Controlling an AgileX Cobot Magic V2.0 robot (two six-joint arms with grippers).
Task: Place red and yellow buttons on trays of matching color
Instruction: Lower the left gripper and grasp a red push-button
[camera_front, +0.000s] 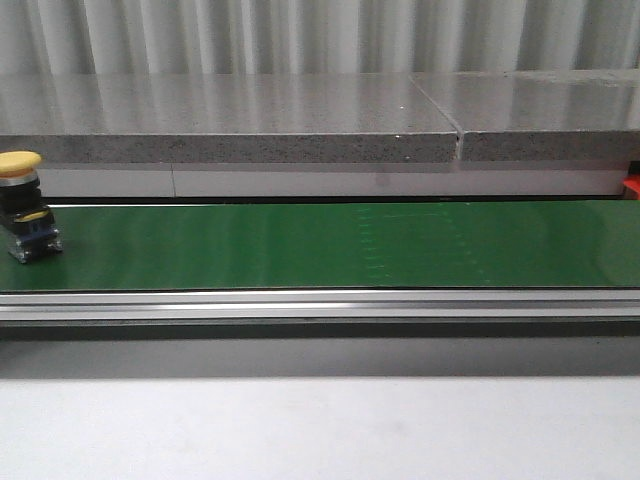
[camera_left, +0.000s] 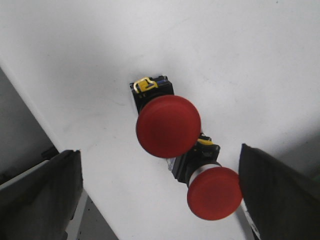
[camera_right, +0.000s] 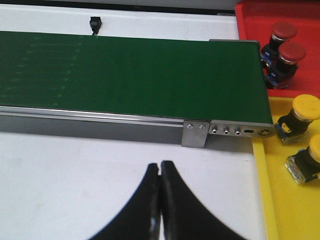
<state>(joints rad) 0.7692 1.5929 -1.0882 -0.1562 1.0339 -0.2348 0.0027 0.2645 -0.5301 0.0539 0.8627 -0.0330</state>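
The left tool stands wide open over the white surface, its two dark fingers far apart and holding nothing. Between them, below the tool, lie two red buttons: the larger-looking red button sits near the middle of the gap, and a second red button lies just beside it, close to the other finger — their bodies look to be touching, though the caps hide the join.

The right tool is closed, fingertips pressed together with nothing between them, hovering above white surface. Ahead of it runs the green conveyor belt with its metal side rail. Past the belt's end sits the red tray carrying two red buttons, and nearer the tool the yellow tray carrying two yellow buttons.

In the front view neither tool shows — a single yellow button stands upright on the belt's far left end.
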